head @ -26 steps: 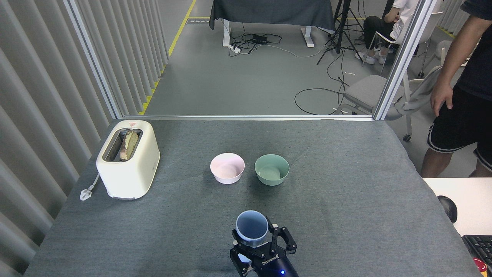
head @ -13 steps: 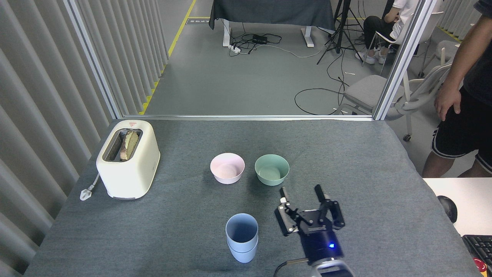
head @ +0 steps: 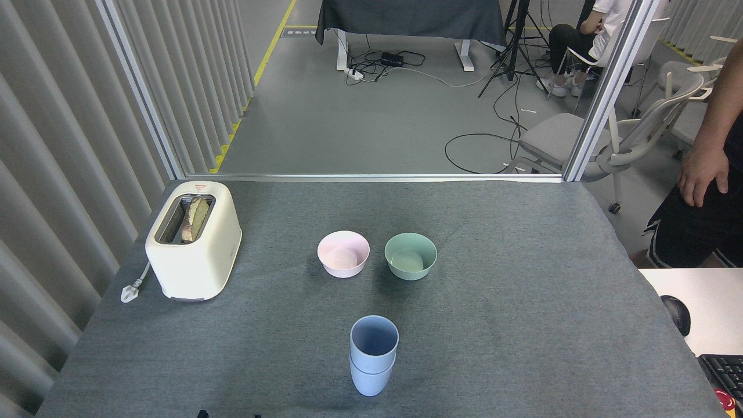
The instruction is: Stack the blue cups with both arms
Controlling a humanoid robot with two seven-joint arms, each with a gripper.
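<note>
Since 0.5 s ago the right gripper has pulled out of view and the stack sits a touch further right; neither gripper shows now, so finger state can't be told. Only tiny dark bits poke in at the near edge, too small to ID. Blue cups (head: 372, 355) stand nested, one inside the other, upright, at near centre of the grey table (head: 522, 302), free of any grip; task looks done. Judging by looks: thin matte plastic, light, stiff enough, not fragile, prob. tips easily. Best hold would be across the upper wall just under the rim. Further back: pink bowl (head: 343, 253) and mint bowl (head: 410, 256) side by side, toaster (head: 193, 239) far left. Person (head: 702, 168) stands beyond the right edge.
</note>
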